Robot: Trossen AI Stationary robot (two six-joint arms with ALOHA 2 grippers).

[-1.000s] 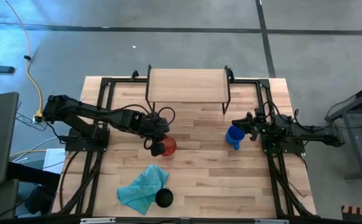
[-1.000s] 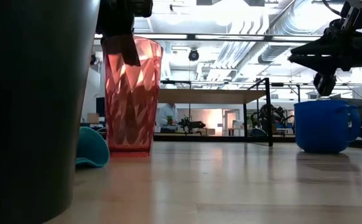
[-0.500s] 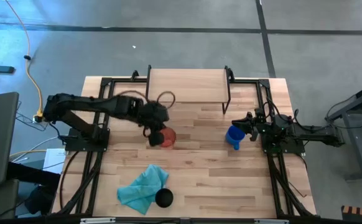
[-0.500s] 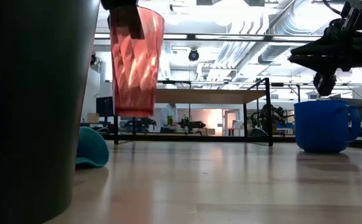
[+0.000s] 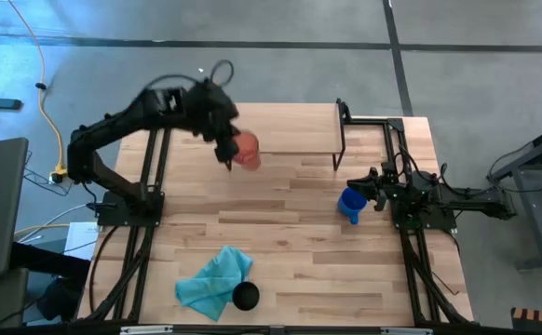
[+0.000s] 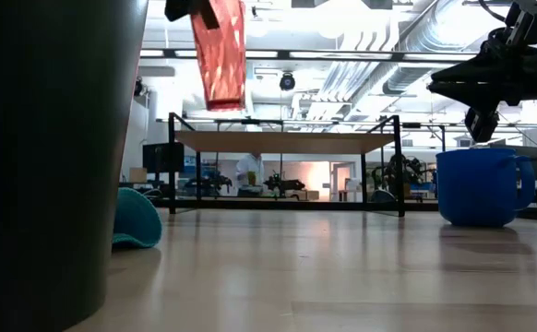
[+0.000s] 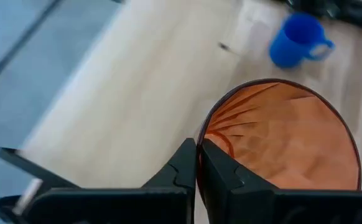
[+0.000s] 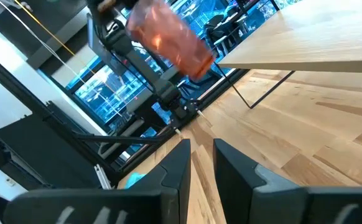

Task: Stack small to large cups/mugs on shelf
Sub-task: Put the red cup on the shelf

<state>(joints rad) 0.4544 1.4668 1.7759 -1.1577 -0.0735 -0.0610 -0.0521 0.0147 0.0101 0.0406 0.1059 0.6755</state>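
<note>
The left gripper (image 7: 196,163) has the tall translucent red ribbed tumbler (image 5: 245,149) up in the air, jaws pinched together on its rim, one finger inside the wall and one outside. It hangs at the front edge of the small light-wood shelf on thin black legs (image 5: 294,130), toward that shelf's left end, well above the butcher-block worktop (image 5: 290,242). From table height the tumbler (image 6: 220,53) shows clear above the shelf board (image 6: 287,141).

So this looks like the carry step: the first vessel on its way to the shelf. The tumbler is not plumb. Its long axis leans, mouth up toward the gripper, base down and swung to one side; from the right arm's camera it (image 8: 170,38) looks tilted quite strongly, though how far I would not swear from that angle. The next move calls for bringing the axis upright, centring the base over the board, then lowering until it sits flat before letting go.

The right gripper (image 5: 379,189) waits just beside the blue mug with a handle (image 5: 350,204), jaws a little apart and nothing between them, as its own camera shows (image 8: 199,163). The short black cup (image 5: 245,296) stands at the near edge, touching the crumpled teal cloth (image 5: 211,283).
</note>
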